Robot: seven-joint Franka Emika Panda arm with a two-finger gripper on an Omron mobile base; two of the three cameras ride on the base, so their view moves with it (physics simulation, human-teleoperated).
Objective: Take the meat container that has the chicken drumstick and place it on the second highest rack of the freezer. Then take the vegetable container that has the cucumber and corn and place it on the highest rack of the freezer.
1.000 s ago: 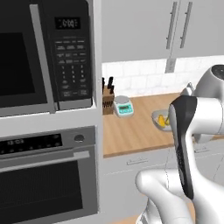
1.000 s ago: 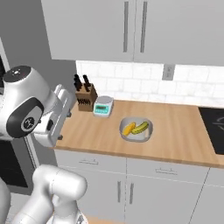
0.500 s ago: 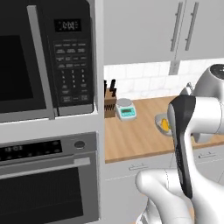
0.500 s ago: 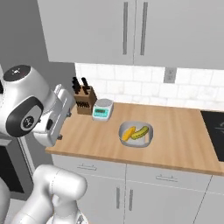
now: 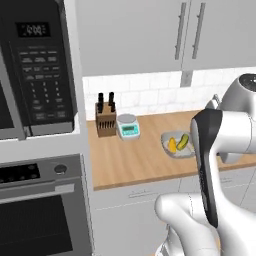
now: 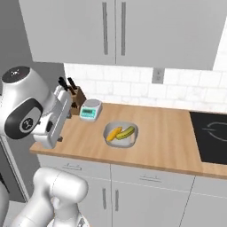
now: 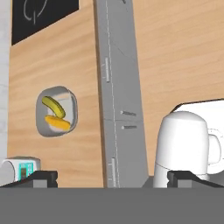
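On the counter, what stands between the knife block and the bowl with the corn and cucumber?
A small kitchen scale stands between the knife block and the bowl, close beside the block. Both base views show this; past the scale the wooden counter is bare up to the bowl.

microwave (image 5: 42,75) display and keypad illegible

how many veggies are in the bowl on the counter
2, side by side in the grey bowl on the wooden counter: the yellow corn on its left, the green cucumber on its right. Nothing looks hidden under them.
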